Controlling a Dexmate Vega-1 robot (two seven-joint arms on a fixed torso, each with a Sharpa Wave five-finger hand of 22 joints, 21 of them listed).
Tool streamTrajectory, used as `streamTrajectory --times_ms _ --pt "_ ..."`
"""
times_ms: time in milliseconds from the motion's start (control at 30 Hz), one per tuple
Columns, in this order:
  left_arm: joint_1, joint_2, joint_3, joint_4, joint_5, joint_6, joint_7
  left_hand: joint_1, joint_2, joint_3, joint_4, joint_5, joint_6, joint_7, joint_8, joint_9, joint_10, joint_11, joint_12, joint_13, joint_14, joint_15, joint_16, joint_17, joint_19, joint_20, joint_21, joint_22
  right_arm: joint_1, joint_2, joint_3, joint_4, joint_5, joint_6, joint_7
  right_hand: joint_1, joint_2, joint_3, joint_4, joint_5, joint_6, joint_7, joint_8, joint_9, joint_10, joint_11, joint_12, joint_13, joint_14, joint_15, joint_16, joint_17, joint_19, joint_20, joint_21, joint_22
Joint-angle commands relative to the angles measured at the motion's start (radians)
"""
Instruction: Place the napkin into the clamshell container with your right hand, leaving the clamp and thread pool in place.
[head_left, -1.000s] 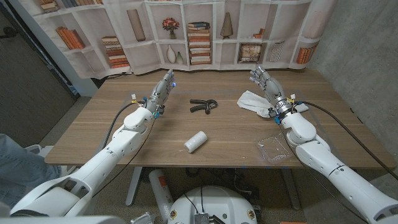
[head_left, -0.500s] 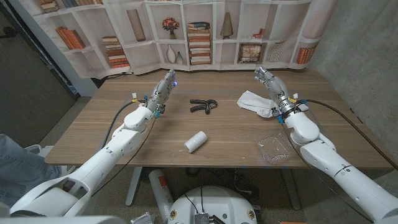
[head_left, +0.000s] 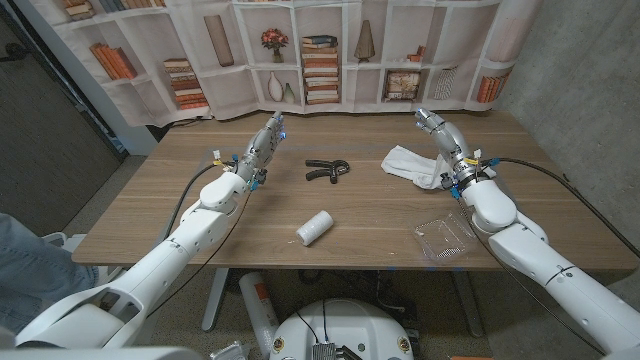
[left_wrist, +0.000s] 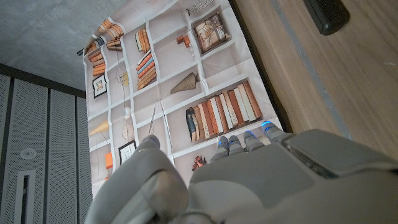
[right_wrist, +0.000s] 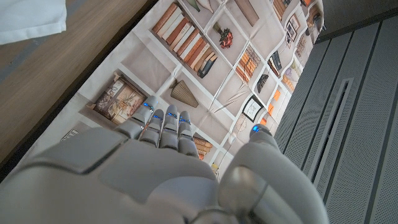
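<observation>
From where I stand, the black clamp (head_left: 325, 170) sits about mid-table, and I'll place everything off it. One white thread spool (head_left: 314, 228) lies on its side nearer the robot than the clamp, well apart from it. One white napkin (head_left: 410, 164) lies crumpled to the right of the clamp, at about the same depth on the wooden table (head_left: 150, 215). One clear clamshell container (head_left: 446, 236) rests open near the table's front edge, right of the clamp and nearer the robot than the napkin. A printed bookshelf backdrop (head_left: 320, 50) hangs behind the table's far edge, beyond the clamp. Nothing lies between the napkin and the container on the tabletop; the right forearm passes just beside both.

The right hand (head_left: 440, 140) is raised just right of the napkin, at its far right edge, fingers stretched out and slightly apart, grasping nothing; whether it touches the cloth I cannot tell. In the right wrist view a corner of the napkin (right_wrist: 31, 17) shows on the table, and the fingers (right_wrist: 163, 127) extend straight toward the backdrop.

The left hand (head_left: 262, 146) is raised left of the clamp, near it but apart, fingers extended and holding nothing. The left wrist view shows one end of the clamp (left_wrist: 326, 14) on the wood.
</observation>
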Motion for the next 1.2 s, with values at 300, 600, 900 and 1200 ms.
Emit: streamTrajectory --times_ms 300,600,900,1200 --pt "0.017 0.019 -0.014 -0.034 0.007 -0.012 0.014 0.009 0.005 -0.005 -0.003 0.006 0.004 -0.001 0.000 0.005 0.003 0.002 0.002 0.002 -0.038 0.000 -0.003 0.003 -0.092 0.010 -0.003 0.005 -0.024 -0.039 0.015 -0.071 -0.118 -0.096 -0.093 0.017 0.005 0.004 -0.007 -0.001 0.007 -0.014 -0.002 0.005 0.000 -0.004 -0.005 0.003 -0.001 -0.010 -0.003 0.003 0.005 -0.003 -0.010 0.003" --pt "0.016 0.022 -0.014 -0.031 0.008 -0.012 0.008 0.010 0.006 -0.006 -0.003 0.006 0.005 -0.001 -0.001 0.005 0.005 0.002 0.002 0.002 -0.036 0.000 -0.002 0.003 -0.090 0.009 -0.005 0.005 -0.038 -0.042 0.021 -0.084 -0.132 -0.113 -0.113 0.021 0.007 0.005 -0.010 -0.001 0.007 -0.019 -0.003 0.005 -0.001 -0.004 -0.007 0.003 -0.001 -0.010 -0.003 0.003 0.005 0.000 -0.015 0.003" --pt "0.014 0.024 -0.011 -0.021 0.008 -0.014 -0.003 0.011 0.006 -0.008 -0.004 0.006 0.008 -0.001 0.000 0.005 0.005 0.002 0.001 0.002 -0.035 0.000 -0.002 0.003 -0.089 0.011 -0.009 0.005 -0.040 -0.049 0.018 -0.106 -0.169 -0.144 -0.135 0.024 0.009 0.005 -0.012 -0.001 0.009 -0.023 -0.003 0.005 -0.003 -0.003 -0.010 0.003 -0.002 -0.010 -0.004 0.003 0.004 0.000 -0.020 0.003" --pt "0.027 0.034 -0.015 -0.034 0.006 -0.011 -0.002 0.012 0.007 -0.010 -0.004 0.007 0.010 -0.001 0.000 0.005 0.005 0.001 0.001 0.002 -0.035 -0.001 -0.003 0.003 -0.088 0.015 -0.011 0.005 -0.040 -0.058 0.015 -0.125 -0.200 -0.184 -0.150 0.026 0.009 0.005 -0.014 -0.002 0.009 -0.026 -0.004 0.005 0.000 -0.005 -0.010 0.004 0.000 -0.012 -0.003 0.003 0.005 0.000 -0.024 0.003"
